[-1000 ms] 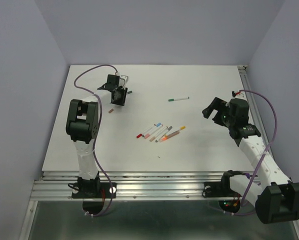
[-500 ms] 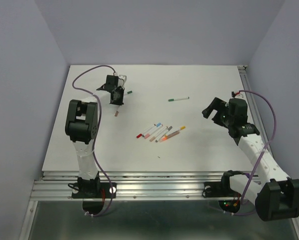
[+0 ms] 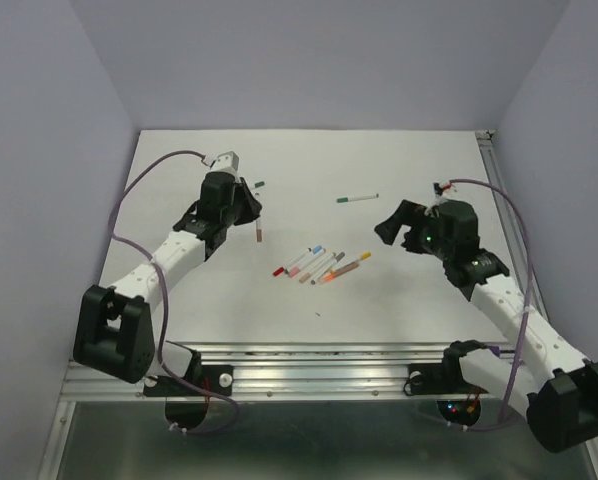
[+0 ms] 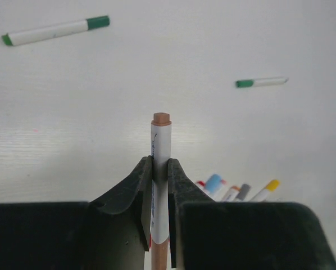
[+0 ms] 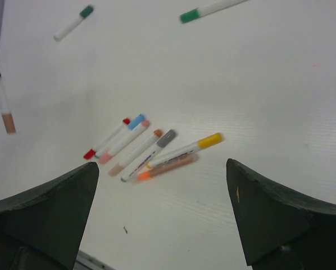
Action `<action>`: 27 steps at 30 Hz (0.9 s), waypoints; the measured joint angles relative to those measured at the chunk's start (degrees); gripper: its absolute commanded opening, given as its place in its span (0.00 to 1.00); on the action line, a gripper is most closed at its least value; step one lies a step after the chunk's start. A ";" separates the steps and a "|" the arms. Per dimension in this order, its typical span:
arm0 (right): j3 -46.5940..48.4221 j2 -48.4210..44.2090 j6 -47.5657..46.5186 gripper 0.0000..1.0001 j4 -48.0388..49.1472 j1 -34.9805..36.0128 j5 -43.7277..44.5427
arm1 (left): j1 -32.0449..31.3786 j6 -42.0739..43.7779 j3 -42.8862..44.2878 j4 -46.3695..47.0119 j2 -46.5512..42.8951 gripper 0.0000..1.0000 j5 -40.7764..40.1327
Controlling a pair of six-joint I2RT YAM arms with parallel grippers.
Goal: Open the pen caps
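My left gripper (image 4: 160, 169) is shut on a white pen (image 4: 161, 143) with a brown end, which sticks out past its fingertips. From above, that pen (image 3: 259, 232) hangs tilted from the left gripper (image 3: 247, 208) over the table's left middle. A cluster of several pens (image 3: 319, 265) lies mid-table, and their pen caps (image 5: 167, 138) in red, blue, pink, orange, grey and yellow sit on the barrels. My right gripper (image 3: 401, 226) hovers right of the cluster, open, with nothing between its fingers (image 5: 61, 197).
A long green-capped pen (image 3: 357, 198) lies behind the cluster, and a shorter green-ended one (image 3: 259, 184) lies beside the left gripper. A metal rail (image 3: 309, 352) runs along the near table edge. Purple walls stand left, right and behind.
The left gripper closed on the brown-ended pen and carried it off the table toward the centre as its arm swung out. The right gripper shifted a little left toward the cluster.
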 measured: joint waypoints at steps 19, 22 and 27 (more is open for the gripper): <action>3.72 17.86 0.68 0.92 18.32 35.10 1.62 | -26.71 -34.47 -2.49 -0.66 -13.25 0.00 -34.01; 5.97 18.99 1.18 0.86 19.89 35.10 1.75 | -28.11 -36.63 -2.49 -1.75 -13.25 0.00 -35.67; 8.28 20.39 1.62 0.68 21.24 35.12 2.01 | -29.97 -38.88 -2.49 -3.08 -13.25 0.00 -37.83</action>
